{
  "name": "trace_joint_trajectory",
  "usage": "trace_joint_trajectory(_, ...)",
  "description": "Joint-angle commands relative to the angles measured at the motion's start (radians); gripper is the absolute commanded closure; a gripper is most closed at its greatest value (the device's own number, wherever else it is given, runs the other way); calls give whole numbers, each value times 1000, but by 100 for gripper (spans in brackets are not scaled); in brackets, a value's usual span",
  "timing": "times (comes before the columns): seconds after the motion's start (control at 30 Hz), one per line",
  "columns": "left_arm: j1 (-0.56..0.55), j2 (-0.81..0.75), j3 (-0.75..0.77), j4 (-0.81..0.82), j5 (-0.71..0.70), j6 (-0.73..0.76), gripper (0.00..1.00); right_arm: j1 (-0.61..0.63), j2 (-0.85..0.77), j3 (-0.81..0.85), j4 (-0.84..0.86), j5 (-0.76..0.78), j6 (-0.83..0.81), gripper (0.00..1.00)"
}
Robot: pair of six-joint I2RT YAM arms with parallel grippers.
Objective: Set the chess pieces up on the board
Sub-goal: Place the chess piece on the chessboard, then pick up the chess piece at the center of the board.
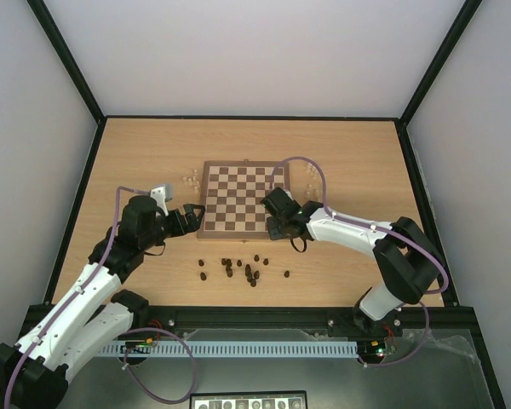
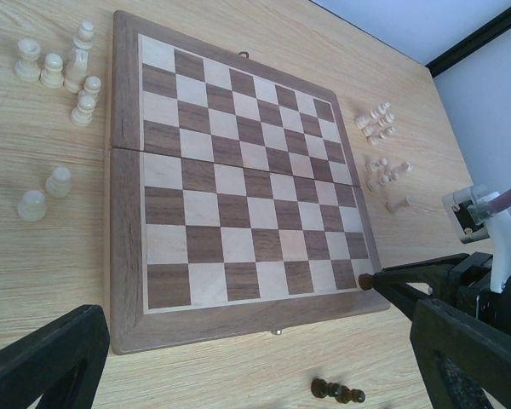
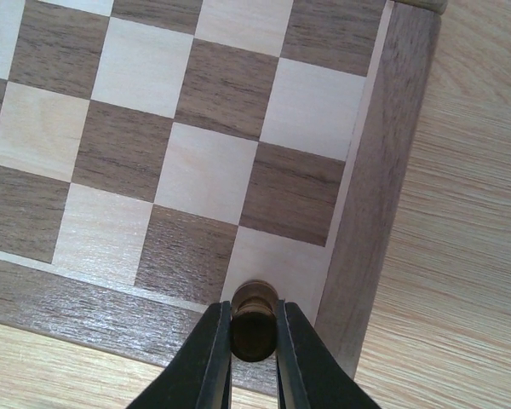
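Dark brown turned wooden chessman [image 3: 254, 298] pinched in right gripper [image 3: 254, 345] over square checked wooden board [image 3: 383, 170]'s near right corner, clear only from the right wrist. Left gripper [image 1: 192, 218] agape beside board's left edge, smooth cream chessmen [image 2: 75, 64] flanking the board.

The left arm [image 1: 77, 311] and right arm [image 1: 358, 228] have white shells and black joints. A lilac cable [image 1: 302, 160] loops along each. The left tool [image 1: 193, 218] and right tool [image 3: 252, 317] are black with slim tapering fingers. A white bracket [image 1: 160, 194] sits at the left wrist's 12 o'clock.
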Motion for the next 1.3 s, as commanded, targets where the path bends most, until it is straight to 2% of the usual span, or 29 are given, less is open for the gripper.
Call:
trace_joint_trajectory(0.0, -7, -7, -8, -7, -8, -15, 0, -11, 8, 12, -24, 23, -15, 88)
trace_joint_trajectory(0.4, -7, -9, -12, -4, -14, -20, 0, -20, 22, 19, -19, 19, -31, 84)
trace_joint_trajectory(0.73, -7, -5, -10, 1, -14, -22, 0, -20, -37, 42, -29, 6, -52, 67)
trace_joint_trajectory(0.8, -7, 1, -10, 2, -11, -21, 1, -20, -52, 45, -35, 4, -55, 62)
trace_joint_trajectory(0.9, -7, 1, -10, 3, -14, -24, 1, -21, -104, 34, -42, 7, -54, 41)
trace_joint_trajectory(0.93, -7, 1, -11, 4, -12, -26, 1, -20, -141, 26, -42, 8, -52, 16)
trace_joint_trajectory(0.97, -5, 3, -13, 11, -4, -30, 0, -19, -176, 16, -44, 2, -51, 1)
trace_joint_trajectory(1.13, -2, 46, -20, 11, 35, -78, 0, -20, -360, -47, -52, -43, -8, 1)
trace_joint_trajectory(1.27, -3, 53, -61, 49, 104, -97, 1, -20, -435, -82, -94, -121, 32, 1)
